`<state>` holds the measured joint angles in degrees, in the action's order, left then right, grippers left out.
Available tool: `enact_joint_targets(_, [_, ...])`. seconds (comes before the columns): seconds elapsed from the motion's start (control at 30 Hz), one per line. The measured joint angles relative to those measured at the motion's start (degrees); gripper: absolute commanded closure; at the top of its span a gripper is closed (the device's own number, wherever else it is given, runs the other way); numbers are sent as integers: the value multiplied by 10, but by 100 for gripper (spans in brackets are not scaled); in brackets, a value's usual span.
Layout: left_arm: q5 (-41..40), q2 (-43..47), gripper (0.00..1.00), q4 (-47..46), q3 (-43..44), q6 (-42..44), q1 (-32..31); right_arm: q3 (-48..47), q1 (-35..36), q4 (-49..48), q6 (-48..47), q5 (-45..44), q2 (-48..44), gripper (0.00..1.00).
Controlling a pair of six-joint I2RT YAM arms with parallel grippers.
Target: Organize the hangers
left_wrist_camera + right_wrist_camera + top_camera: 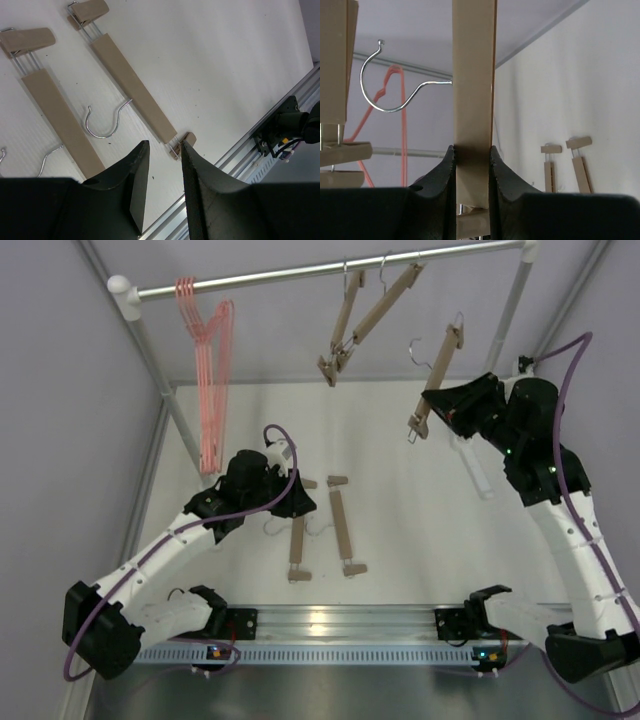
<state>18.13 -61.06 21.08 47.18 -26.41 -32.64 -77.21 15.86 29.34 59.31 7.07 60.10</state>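
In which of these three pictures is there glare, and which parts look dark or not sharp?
Top external view: glare on the aluminium base rail, otherwise even light and soft shadows. Left wrist view: the wooden hangers on the table are sharp, the black jaws in front are dark. Right wrist view: the held wooden hanger is shaded between the jaws; the pink hangers behind it look soft.

Top camera looks down; wrist cameras share the lying hangers [132, 90] [580, 172].
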Motion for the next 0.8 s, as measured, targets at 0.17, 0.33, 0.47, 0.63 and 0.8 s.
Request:
enact_joint_targets(0.17, [0, 0, 63, 0, 0, 0, 0, -36, -11, -23, 19, 49, 42, 100])
enact_joint_targets(0.33, [0, 0, 63, 0, 0, 0, 0, -75, -20, -48, 39, 87, 77, 100])
enact_joint_targets(0.47, [0, 0, 63, 0, 0, 0, 0, -105, -30, -75, 55, 110, 95, 100])
enact_joint_targets(0.63, [0, 0, 64, 0, 0, 3, 0, -154, -37, -105, 74, 136, 120, 100])
enact_joint_targets(0.8, [0, -3, 64, 0, 0, 5, 0, -189, -42, -125, 90, 159, 149, 100])
